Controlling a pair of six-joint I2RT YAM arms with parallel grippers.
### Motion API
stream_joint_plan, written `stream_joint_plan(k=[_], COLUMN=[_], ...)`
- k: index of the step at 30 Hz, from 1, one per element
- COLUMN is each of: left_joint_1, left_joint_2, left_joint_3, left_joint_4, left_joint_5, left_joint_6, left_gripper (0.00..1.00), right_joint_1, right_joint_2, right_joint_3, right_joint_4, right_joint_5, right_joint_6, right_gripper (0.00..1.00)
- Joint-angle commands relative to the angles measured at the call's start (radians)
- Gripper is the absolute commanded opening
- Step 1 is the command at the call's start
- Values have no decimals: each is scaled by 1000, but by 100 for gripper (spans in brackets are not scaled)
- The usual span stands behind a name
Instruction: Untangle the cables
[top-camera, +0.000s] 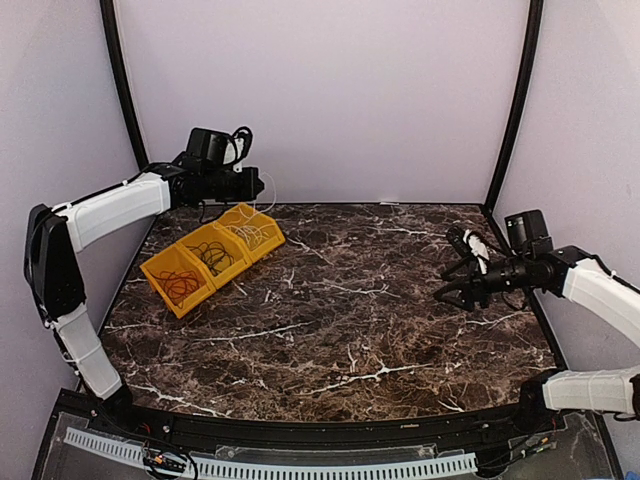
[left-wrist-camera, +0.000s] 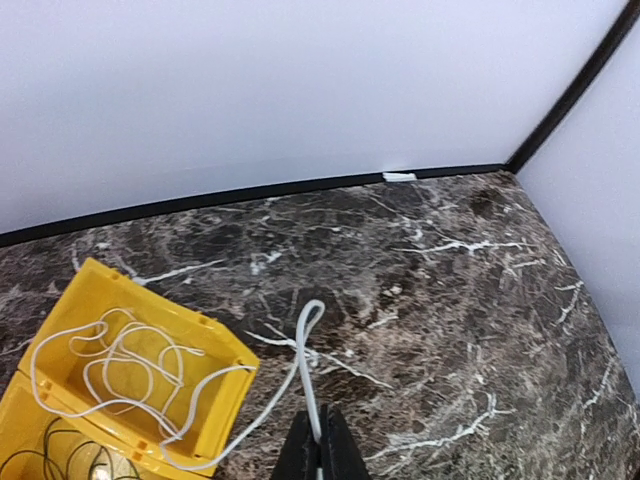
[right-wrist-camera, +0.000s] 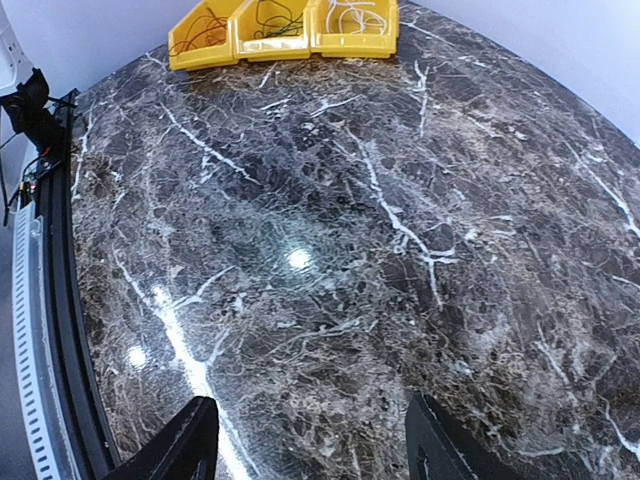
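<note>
From the yellow bin (left-wrist-camera: 222, 398), white cable (left-wrist-camera: 309, 372) runs up into left claw (left-wrist-camera: 320, 452).

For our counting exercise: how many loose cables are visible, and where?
3. The white cable is in the far bin, one end held by the left gripper; the black cable in the middle bin; the red-orange cable in the near bin. Others may be hidden.

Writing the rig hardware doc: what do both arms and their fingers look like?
Left arm and right arm match: white segmented shells on the links, black joints, black wrist units. Black cable loops stand off the left wrist. The fingers are matte black, flat and tapered. No markings visible.
</note>
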Motion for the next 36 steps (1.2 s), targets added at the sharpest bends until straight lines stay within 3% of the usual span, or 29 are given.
stream_joint_plan(k=[1,12,28,32,36], left_joint_1=[45,103,125,129,129], left_joint_2=[48,285,413,419,416], left_joint_3=[67,219,214,219,253], left_joint_4=[-96,-130,-30,36,24], left_joint_5=[-114,-193,-131,49,135], left_joint_6=[-20,32,60,211,294], left_gripper=[0,0,0,0,1], right_joint_1=[-23,-26,-26,-27,-27], right_joint_2=[-22,27,37,40,42], right_joint_3=[-2,-4,-12,-12,-13], right_joint_4=[108,107,108,108,107], right_joint_5=[20,38,62,62,64], right_joint_6=[7,-9,-29,-31,-34], right_gripper=[66,66,67,67,67])
